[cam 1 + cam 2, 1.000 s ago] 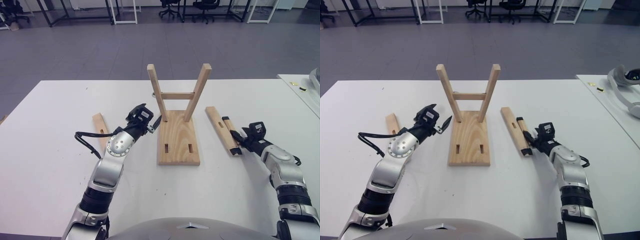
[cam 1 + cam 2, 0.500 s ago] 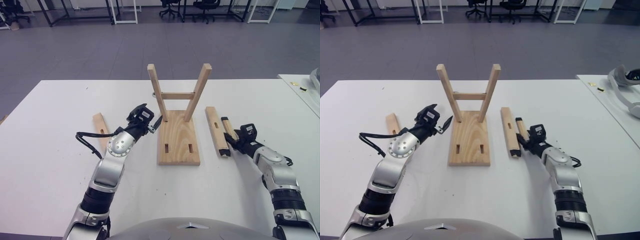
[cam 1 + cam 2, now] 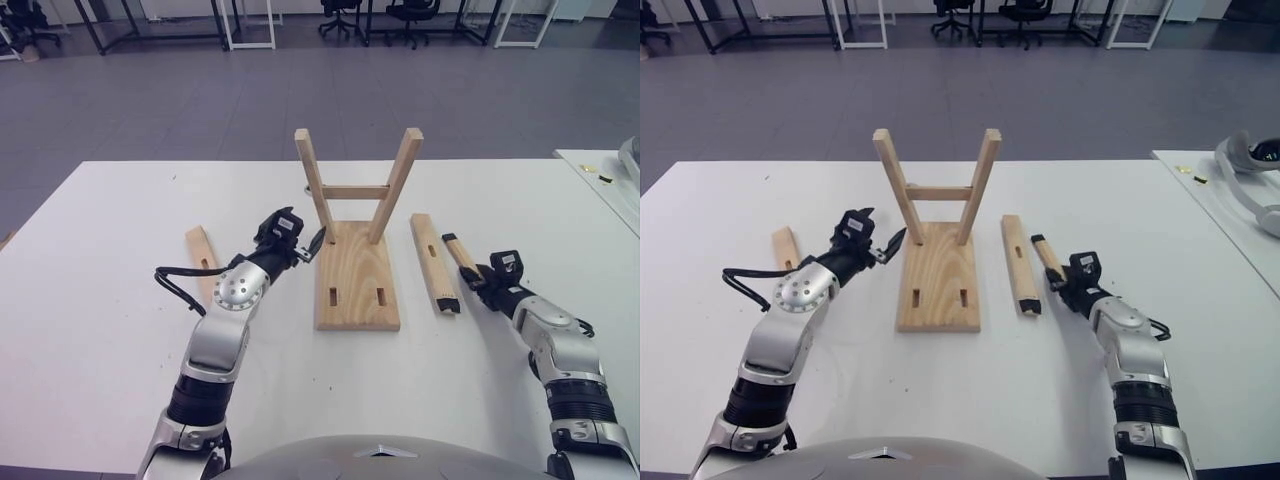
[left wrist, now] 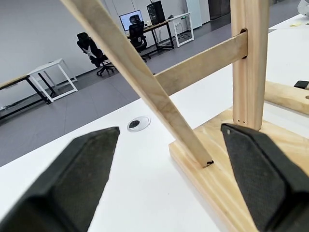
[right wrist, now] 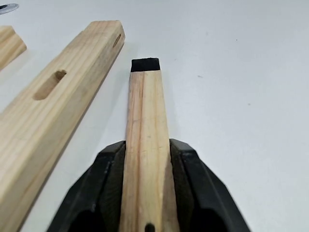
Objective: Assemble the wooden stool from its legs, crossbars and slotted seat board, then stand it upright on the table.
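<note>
The seat board [image 3: 357,275] lies flat in the middle of the worktop [image 3: 100,330]. Two legs [image 3: 315,190] stand up from its far end, leaning apart, and a crossbar [image 3: 355,191] joins them. The two slots [image 3: 331,296] at its near end are unfilled.

Your left jaws are wide open with nothing in them. They hang close to the board's far left corner, beside the foot of the left standing leg. From the left wrist camera that leg [image 4: 140,82] slants up between the two black fingers [image 4: 72,179].

To the right of the board a loose leg [image 3: 432,262] lies flat, its slot facing up. Just beside it, on the outer side, lies a thinner stick [image 3: 460,257] with a black tip. Your right jaws are closed on the near end of that stick [image 5: 146,159]. You cannot tell whether it rests on the worktop or sits just above it.

Another loose leg [image 3: 200,262] lies on the far side of your left arm, well apart from the board.
</note>
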Robot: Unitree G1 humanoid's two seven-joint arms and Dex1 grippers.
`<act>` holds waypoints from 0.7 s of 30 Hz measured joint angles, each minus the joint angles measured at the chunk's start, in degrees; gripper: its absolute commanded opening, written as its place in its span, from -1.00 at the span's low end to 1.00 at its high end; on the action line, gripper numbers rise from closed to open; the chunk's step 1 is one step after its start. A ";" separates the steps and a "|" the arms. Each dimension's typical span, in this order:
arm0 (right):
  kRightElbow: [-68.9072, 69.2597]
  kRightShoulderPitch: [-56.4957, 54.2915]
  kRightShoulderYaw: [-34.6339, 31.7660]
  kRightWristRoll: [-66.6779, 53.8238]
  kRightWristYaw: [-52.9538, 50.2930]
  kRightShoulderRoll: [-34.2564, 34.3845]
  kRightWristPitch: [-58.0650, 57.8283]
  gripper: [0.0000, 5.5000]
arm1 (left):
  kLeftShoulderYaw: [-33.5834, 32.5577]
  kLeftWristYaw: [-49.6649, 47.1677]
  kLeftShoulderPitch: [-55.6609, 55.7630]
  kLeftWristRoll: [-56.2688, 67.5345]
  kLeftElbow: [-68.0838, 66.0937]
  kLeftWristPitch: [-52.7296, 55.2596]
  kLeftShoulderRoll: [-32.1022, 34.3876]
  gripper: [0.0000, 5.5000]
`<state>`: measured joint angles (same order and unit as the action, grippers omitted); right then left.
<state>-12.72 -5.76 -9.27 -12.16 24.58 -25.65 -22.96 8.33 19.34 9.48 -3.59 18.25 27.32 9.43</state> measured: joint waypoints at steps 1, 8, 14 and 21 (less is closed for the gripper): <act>0.06 -0.03 0.62 1.19 -0.21 -0.41 0.68 -0.52 | -0.94 -0.02 0.55 1.49 0.32 0.45 -0.75 0.41; 12.62 -10.51 -0.66 5.80 -5.97 -2.91 10.43 -0.52 | -15.88 -1.76 18.51 29.51 5.09 9.17 -11.04 0.41; 35.22 -27.09 9.07 1.87 0.34 -0.68 12.51 -0.52 | -28.36 -5.61 34.72 60.09 -4.92 19.09 -13.70 0.41; 38.15 -27.04 12.40 -1.05 5.61 -0.79 10.56 -0.52 | -30.36 -10.22 37.55 72.71 -4.44 19.74 -11.30 0.05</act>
<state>25.43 -32.79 3.13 -13.22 30.18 -26.45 -12.39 -22.03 9.12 47.02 69.12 13.81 47.06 -1.87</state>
